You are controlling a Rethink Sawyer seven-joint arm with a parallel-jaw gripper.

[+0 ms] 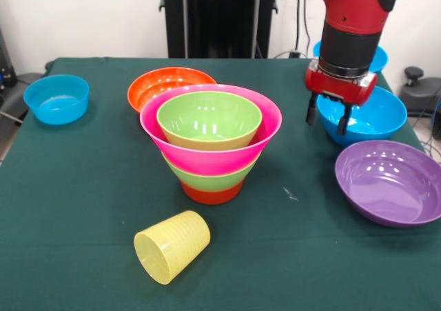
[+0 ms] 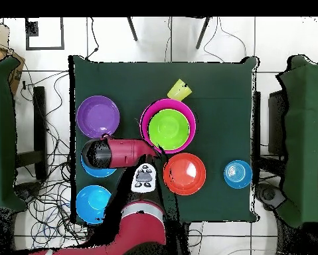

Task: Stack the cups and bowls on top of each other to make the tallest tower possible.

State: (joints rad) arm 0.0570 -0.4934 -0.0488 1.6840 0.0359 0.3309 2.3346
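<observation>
No readable text, label or number is seen in either view. No brand mark can be made out.

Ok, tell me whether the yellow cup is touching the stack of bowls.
Apart. In the front view the yellow cup lies on its side, with a strip of bare green tablecloth plainly visible between it and the orange bowl at the stack's base.

Glossy red arm (image 1: 331, 1) at upper right of the front frame, thick rounded casing. Black cylindrical wrist below, then a silver ring. Red gripper (image 1: 329, 118) block with two short black jaws. Overhead, lower centre: white panel with dark buttons.
</observation>
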